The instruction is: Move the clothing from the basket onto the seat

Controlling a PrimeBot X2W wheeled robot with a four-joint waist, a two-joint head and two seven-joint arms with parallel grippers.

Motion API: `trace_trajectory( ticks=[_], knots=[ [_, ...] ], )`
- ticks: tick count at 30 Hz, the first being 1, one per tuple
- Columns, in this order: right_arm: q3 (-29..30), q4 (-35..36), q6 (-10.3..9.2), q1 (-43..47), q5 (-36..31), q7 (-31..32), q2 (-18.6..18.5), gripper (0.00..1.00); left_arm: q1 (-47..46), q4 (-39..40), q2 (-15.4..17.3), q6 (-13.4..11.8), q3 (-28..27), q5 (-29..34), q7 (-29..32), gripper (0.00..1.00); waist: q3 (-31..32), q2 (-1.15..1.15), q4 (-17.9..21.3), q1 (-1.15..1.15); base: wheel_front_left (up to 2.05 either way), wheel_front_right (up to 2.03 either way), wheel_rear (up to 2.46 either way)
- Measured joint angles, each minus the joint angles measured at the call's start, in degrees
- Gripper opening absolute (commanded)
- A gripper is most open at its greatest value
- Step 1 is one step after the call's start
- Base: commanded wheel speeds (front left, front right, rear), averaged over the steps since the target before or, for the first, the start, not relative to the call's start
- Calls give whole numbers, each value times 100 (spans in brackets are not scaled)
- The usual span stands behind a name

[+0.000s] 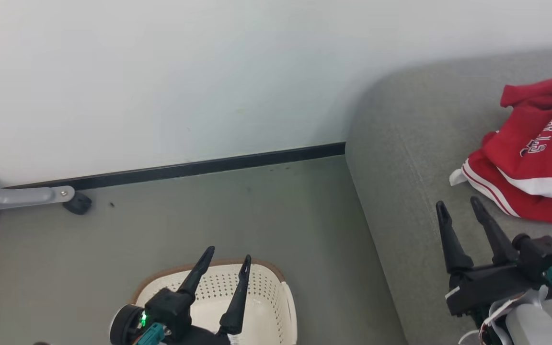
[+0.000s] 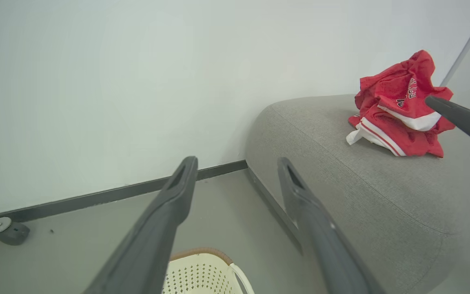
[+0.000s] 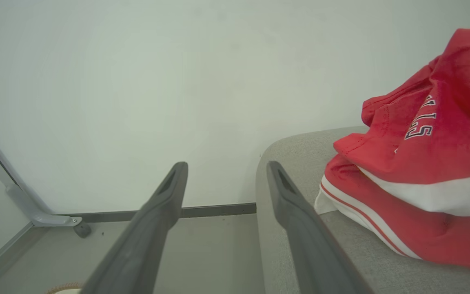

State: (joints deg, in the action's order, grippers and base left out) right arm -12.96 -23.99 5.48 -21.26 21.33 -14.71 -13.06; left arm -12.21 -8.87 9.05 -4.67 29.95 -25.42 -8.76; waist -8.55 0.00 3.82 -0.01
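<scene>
The red clothing (image 1: 534, 158) with white stripes and lettering lies heaped on the grey seat (image 1: 400, 191) at the right; it also appears as clothing (image 2: 398, 110) and clothing (image 3: 418, 163) in the wrist views. The cream basket (image 1: 261, 302) with a brown rim stands on the floor at the bottom, its shown part holding no garment. My left gripper (image 1: 228, 256) hangs open above the basket, nothing between its fingers. My right gripper (image 1: 459, 203) is open over the seat, just left of the clothing and apart from it.
A pale wall with a dark baseboard (image 1: 185, 167) runs behind. A grey metal leg with a black foot (image 1: 77, 203) stands on the floor at the left. Grey floor (image 1: 237, 211) stretches between basket and wall.
</scene>
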Motion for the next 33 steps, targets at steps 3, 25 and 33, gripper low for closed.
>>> trace_trajectory(
  ticks=[3, 25, 33],
  knots=[
    [-36, 171, -47, 217, -20, 1, 18, 100, 125, -16, 5, -66, -130, -9, -49, 100, 87, 0, -115, 0, 0, 0, 0],
    [-115, 649, -250, 1272, -77, 1, 127, 100, 1055, -267, 60, -209, -1002, -270, -275, 100, 675, 0, -474, 1, 0, 0, 0],
    [-108, 735, -303, 1413, -77, 1, 120, 100, 1191, -282, 41, -238, -1154, -269, -296, 100, 811, 1, -486, 1, 0, 0, 0]
  ],
)
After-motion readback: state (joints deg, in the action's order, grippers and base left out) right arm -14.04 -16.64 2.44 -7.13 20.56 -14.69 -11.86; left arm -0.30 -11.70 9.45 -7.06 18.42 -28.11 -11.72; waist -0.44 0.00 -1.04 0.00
